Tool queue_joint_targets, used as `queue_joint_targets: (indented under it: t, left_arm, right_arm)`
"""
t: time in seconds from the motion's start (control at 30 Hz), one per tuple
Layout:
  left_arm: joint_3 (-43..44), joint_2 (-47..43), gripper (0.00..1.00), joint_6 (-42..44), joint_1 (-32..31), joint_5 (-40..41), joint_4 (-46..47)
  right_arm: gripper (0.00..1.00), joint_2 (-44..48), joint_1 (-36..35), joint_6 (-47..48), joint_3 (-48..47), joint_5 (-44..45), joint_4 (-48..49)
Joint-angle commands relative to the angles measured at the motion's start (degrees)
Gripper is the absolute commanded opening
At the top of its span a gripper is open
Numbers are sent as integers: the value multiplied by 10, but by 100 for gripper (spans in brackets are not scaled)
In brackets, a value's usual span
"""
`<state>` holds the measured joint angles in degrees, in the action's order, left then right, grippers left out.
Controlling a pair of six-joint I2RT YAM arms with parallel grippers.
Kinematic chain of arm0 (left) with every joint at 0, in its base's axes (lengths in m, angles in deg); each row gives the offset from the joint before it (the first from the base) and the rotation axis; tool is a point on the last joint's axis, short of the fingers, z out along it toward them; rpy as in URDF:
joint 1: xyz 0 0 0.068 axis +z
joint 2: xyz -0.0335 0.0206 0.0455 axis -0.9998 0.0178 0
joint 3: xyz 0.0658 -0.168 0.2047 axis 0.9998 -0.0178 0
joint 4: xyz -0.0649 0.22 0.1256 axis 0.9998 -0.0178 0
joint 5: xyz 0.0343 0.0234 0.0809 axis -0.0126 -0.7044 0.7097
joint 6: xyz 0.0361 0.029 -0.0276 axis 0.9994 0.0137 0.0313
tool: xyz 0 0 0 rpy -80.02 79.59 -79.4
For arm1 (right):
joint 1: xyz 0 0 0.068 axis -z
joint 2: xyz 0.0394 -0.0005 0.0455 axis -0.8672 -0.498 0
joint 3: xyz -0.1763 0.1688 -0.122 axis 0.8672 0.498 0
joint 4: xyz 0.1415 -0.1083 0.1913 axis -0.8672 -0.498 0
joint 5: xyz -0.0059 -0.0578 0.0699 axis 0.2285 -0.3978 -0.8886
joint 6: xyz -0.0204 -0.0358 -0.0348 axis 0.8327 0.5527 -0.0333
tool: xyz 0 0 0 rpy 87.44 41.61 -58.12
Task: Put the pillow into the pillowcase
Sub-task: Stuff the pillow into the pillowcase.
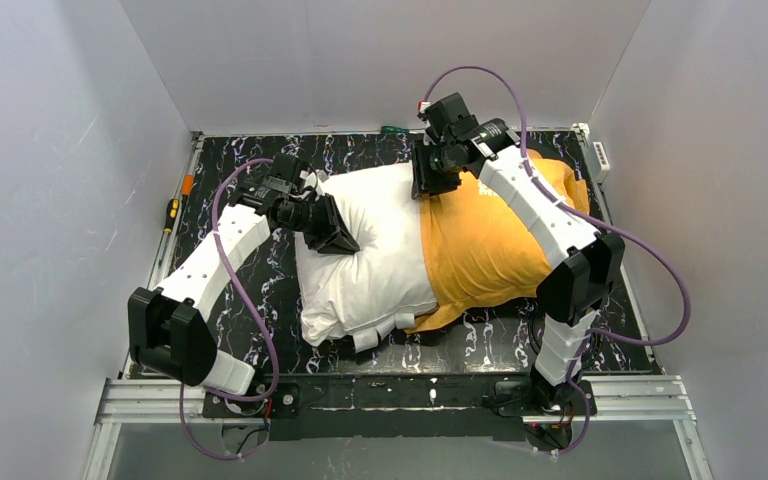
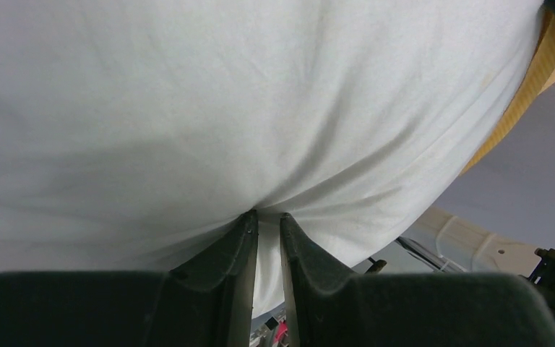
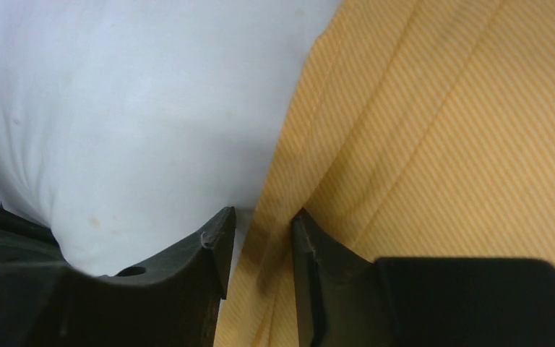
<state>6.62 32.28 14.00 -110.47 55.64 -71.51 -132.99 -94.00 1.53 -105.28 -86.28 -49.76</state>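
From above, one pillow (image 1: 370,260) lies across the middle of the black marbled table (image 1: 480,340). Its 3 o'clock end sits inside one orange pillowcase (image 1: 480,250), and its 9 o'clock end is bare. A few pale marks on the orange cloth beside the right arm are too small to read. There are two arms, each trailing one purple cable. The left gripper (image 1: 332,232) sits on the middle of the pillow's bare part. The right gripper (image 1: 432,180) is at the 12 o'clock side of the pillowcase's mouth. One screwdriver (image 1: 171,213) lies off the table's 9 o'clock edge, and one white power strip (image 1: 600,155) is at the 2 o'clock corner.

On the left wrist camera, the left gripper (image 2: 267,215) is nearly closed, pinching a fold of the pillow (image 2: 224,108); the creases run into its tips. A strip of pillowcase (image 2: 527,79) shows at 2 o'clock.

On the right wrist camera, the right gripper (image 3: 261,217) has its jaws apart. The edge of the pillowcase (image 3: 441,130) runs loosely through the gap and is not clamped. The pillow (image 3: 115,108) fills the 10 o'clock side.
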Motion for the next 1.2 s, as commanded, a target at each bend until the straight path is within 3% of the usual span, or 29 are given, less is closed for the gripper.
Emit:
queue_joint_targets:
  t: [0.0,0.1,0.3,0.47,0.6,0.63,0.67,0.73,0.77,0.87,1.03,1.1,1.17]
  left_arm:
    - [-8,-17,18,3,-4,10,-33]
    - [-2,-13,18,1,-4,11,-33]
    - [12,7,17,-3,-7,6,-29]
    - [35,30,16,-14,-18,4,-17]
    - [70,60,16,-36,-37,3,11]
    - [123,100,15,-55,-63,5,28]
    - [142,118,15,-61,-75,2,42]
    - [184,157,15,-62,-98,-2,49]
    - [198,174,15,-60,-108,-6,46]
    - [200,187,13,-51,-119,-13,29]
    - [126,104,17,-23,-110,39,-8]
    - [114,70,22,-2,-102,65,-57]
    - [116,35,36,31,-96,107,-117]
  right_arm:
    - [24,0,-3,9,-6,-45,27]
    - [2,0,-3,13,-58,-39,0]
    - [1,15,-3,30,-154,-71,-34]
    - [1,54,-4,-9,-99,-218,51]
    - [1,110,-20,-153,73,-356,285]
    - [1,153,-58,-316,190,-389,472]
    - [1,170,-89,-397,274,-384,623]
    - [1,193,-127,-529,378,-360,818]
    - [1,199,-130,-543,395,-356,828]
    - [1,229,-94,-495,391,-324,730]
    - [1,248,-73,-380,357,-282,526]
    - [1,254,-69,-349,353,-258,472]
    - [1,256,-64,-325,344,-243,427]
